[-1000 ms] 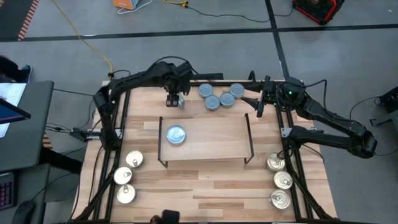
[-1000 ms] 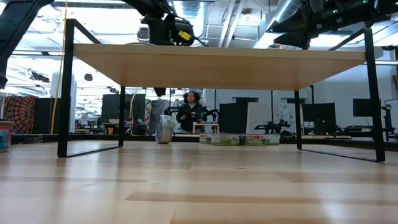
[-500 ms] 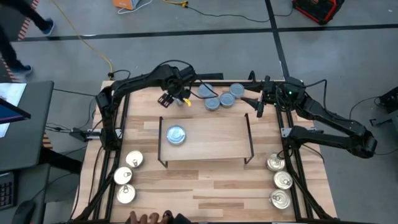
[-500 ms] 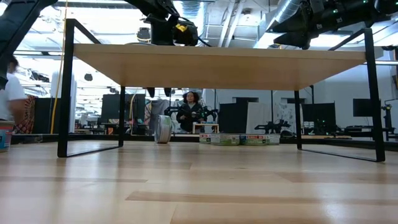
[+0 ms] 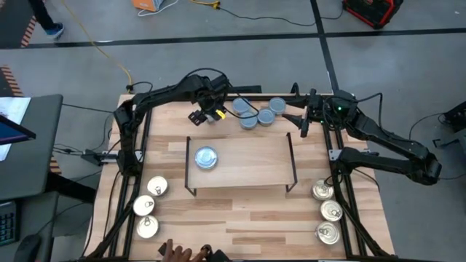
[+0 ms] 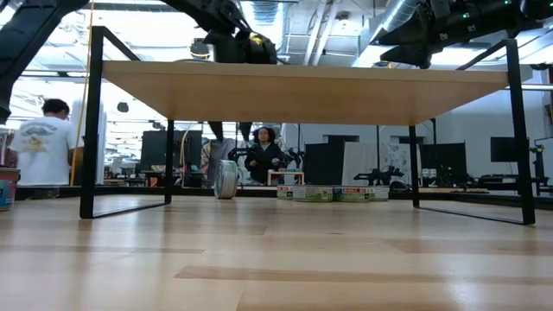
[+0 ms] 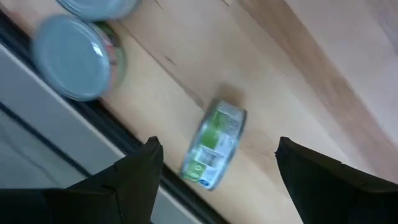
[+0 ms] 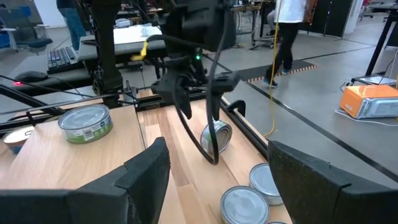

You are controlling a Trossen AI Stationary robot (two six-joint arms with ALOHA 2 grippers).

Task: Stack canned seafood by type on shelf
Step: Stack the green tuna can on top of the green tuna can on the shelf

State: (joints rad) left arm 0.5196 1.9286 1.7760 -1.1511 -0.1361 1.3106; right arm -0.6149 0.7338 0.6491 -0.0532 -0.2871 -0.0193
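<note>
From above, the left gripper point(image 5: 206, 116) hangs with fingers apart behind the shelf point(image 5: 255, 161), which carries one blue-grey tin point(image 5: 206, 157); the right gripper point(image 5: 303, 124) waits open at the shelf's far right corner. The left wrist view shows a tin on edge point(image 7: 214, 154) lying free between its spread fingers. I judge re-grasping that tin comes next.

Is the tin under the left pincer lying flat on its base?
No. In the left wrist view the tin stands on its edge on the table, label side showing, between the open left pincer's fingers and untouched.
</note>
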